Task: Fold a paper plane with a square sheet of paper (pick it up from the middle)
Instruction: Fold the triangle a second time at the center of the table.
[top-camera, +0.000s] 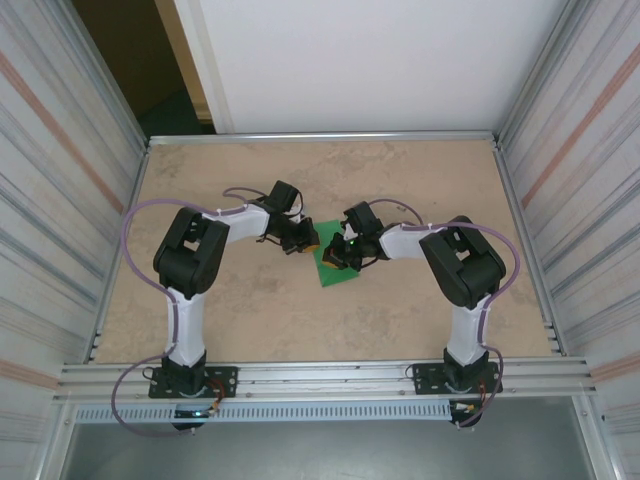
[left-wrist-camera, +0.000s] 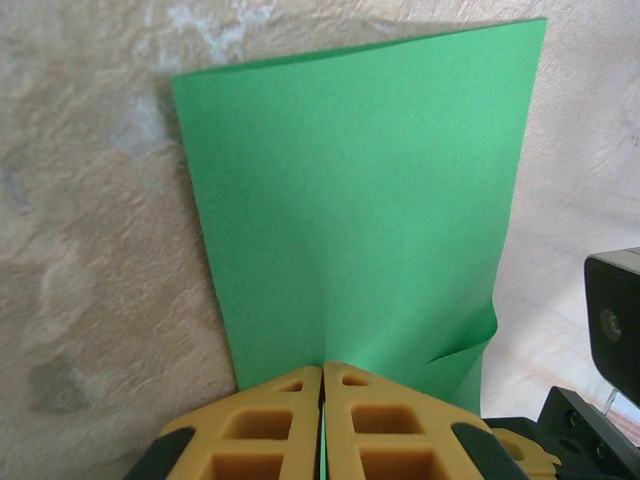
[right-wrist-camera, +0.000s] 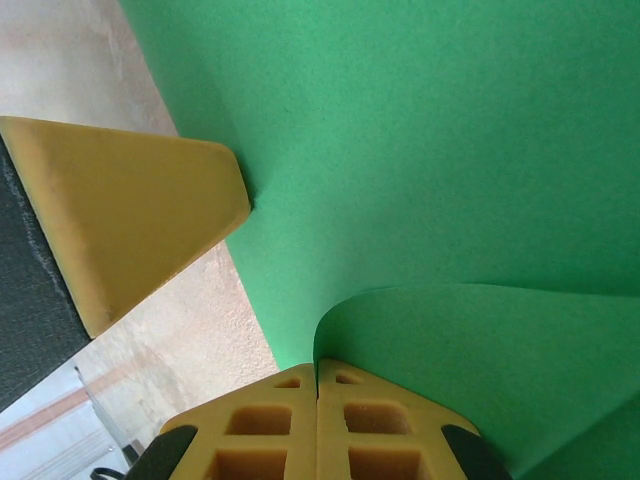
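This looks like a robot lab. A left robot arm (top-camera: 190, 262) and a right robot arm (top-camera: 462, 268) are bolted to metal rails (top-camera: 330, 377) at the edge of a tan surface (top-camera: 420, 180). Ribbed walls (top-camera: 60, 200) stand on both sides.

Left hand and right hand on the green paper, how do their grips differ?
The left hand pinches the bright green paper sheet where it lies nearly flat; at the right hand the sheet's edge curls up. Seen from above, the left hand reaches from the sheet's left, the right hand from its right. Both yellow-fingered hands are shut on it.
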